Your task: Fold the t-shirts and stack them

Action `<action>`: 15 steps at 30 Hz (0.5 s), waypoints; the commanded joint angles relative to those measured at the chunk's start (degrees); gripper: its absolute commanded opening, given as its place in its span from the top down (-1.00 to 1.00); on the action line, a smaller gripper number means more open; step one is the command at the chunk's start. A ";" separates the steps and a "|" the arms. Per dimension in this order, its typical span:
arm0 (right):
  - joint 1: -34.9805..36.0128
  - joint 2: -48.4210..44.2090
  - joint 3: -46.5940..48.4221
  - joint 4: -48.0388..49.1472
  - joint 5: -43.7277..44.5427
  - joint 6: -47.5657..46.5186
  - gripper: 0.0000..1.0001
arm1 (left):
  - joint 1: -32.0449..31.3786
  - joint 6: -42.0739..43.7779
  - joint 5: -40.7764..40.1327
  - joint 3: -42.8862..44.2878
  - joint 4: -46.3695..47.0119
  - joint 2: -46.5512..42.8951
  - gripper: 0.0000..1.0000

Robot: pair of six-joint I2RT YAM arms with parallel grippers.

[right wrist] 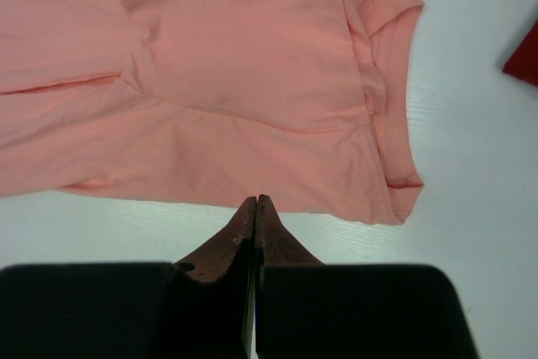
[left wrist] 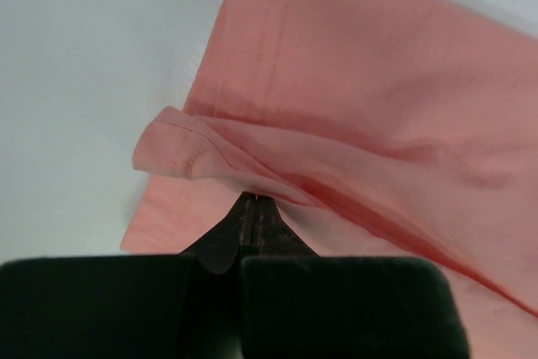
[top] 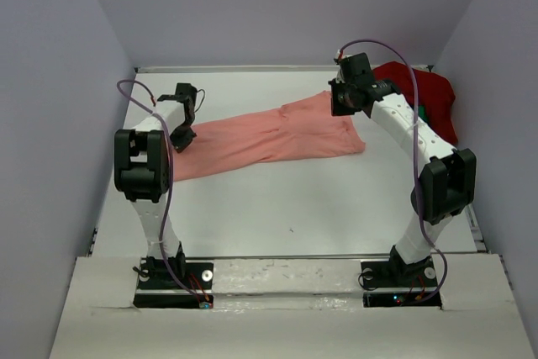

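The pink shirt [top: 269, 136] lies flat on the table [top: 294, 208]. Its long axis runs side to side, from in front of the left arm towards the right arm, with the right end a little farther back. Each arm has one end of it within reach.

The left gripper [left wrist: 252, 212] sits at the shirt's left end with its jaws pressed together. Its tips meet a raised fold of pink cloth beside a stitched edge. The wrist view does not show whether any cloth is pinched between them.

The right gripper [right wrist: 255, 212] is also fully closed and holds nothing. In its wrist view the tips hang at the shirt's near edge, and the cloth spreads ahead of them and off to the left. A banded edge lies ahead and to the right. From above, this gripper sits at the shirt's right end, at its far edge.

A red shirt [top: 424, 90] is heaped in the far right corner, apart from the pink one and nearer the right arm.

The next fold likely depends on this layout. The cloth stretches between the two grippers, so either end could be carried along the long axis towards the other. The right jaws would have to open first to take hold.
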 commanded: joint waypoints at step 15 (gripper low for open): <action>-0.30 15.56 11.11 -2.64 1.40 0.07 1.00 | 3.55 1.52 4.61 2.93 1.45 4.62 1.00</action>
